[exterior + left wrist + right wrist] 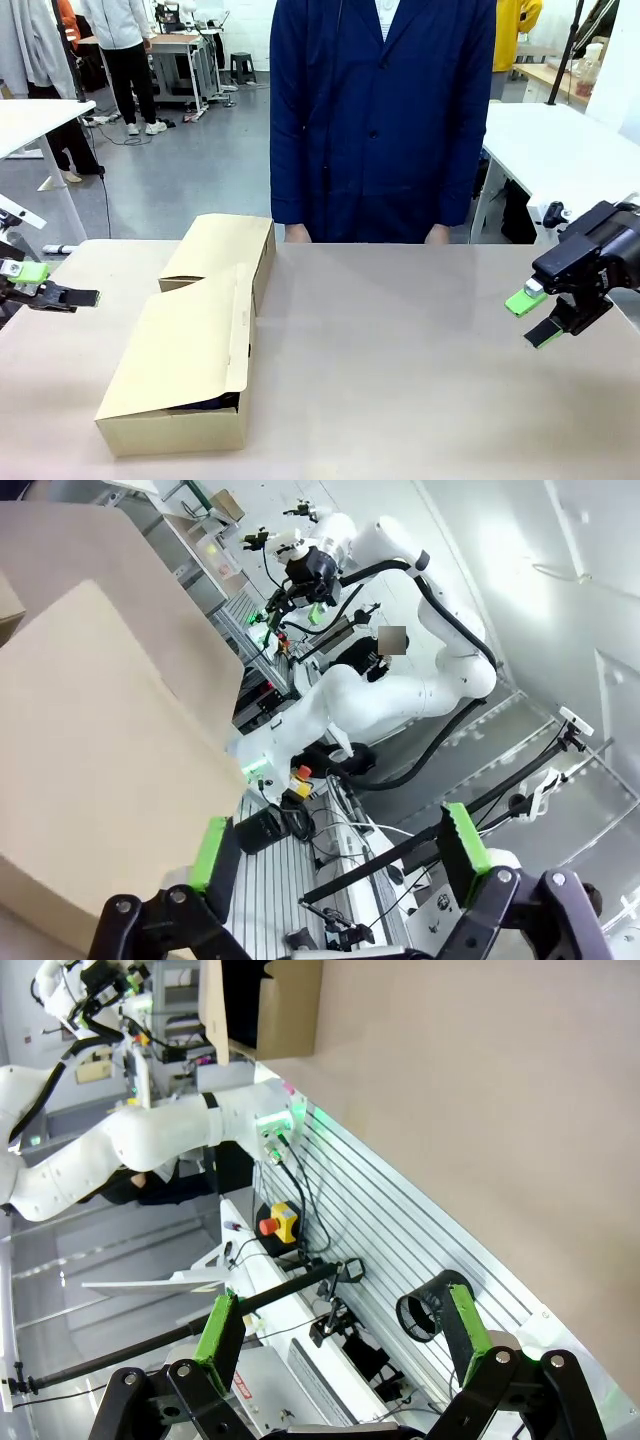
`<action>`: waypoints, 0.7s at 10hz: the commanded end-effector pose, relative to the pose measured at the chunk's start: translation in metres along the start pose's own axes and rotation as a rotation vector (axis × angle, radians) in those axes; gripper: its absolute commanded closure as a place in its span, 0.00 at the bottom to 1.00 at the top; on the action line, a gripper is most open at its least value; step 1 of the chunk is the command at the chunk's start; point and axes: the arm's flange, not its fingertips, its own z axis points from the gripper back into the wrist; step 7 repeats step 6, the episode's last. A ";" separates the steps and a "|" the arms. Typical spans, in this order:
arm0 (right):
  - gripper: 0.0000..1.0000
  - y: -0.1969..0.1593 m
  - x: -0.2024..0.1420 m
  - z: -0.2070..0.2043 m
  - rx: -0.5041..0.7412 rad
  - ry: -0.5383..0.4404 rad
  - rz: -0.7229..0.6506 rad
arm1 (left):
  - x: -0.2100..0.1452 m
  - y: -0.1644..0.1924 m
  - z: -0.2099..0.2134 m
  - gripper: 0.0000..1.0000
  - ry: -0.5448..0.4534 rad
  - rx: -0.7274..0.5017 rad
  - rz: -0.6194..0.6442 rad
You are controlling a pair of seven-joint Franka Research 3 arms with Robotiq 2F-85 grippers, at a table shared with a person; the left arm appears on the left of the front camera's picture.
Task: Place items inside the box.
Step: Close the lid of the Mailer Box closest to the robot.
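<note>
Both my grippers, left (62, 294) and right (533, 318), sit apart and empty at the frame edges. The cardboard box (190, 345), lower left, looks nearly closed with something dark inside. I judge the packing done; next I'd only press the flap shut.

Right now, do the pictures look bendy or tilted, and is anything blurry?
Front view: sharp and level, with a soft shadow beside the cardboard box. Left wrist view: tilted, wide-angle bend, left pincer close and soft-edged. Right wrist view: rolled sideways too, right pincer large against the table.

White arms, black claw (535, 318) with green pads.
</note>
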 end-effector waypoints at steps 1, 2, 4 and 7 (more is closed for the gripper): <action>0.00 0.002 -0.001 0.001 0.011 0.000 -0.002 | -0.001 -0.005 -0.002 0.00 0.010 -0.007 -0.018; 0.00 0.002 -0.001 0.001 0.011 0.000 -0.002 | -0.001 -0.005 -0.002 0.00 0.010 -0.007 -0.018; 0.00 0.002 -0.001 0.001 0.011 0.000 -0.002 | -0.001 -0.005 -0.002 0.00 0.010 -0.007 -0.018; 0.00 0.002 -0.001 0.001 0.011 0.000 -0.002 | -0.001 -0.005 -0.002 0.00 0.010 -0.007 -0.018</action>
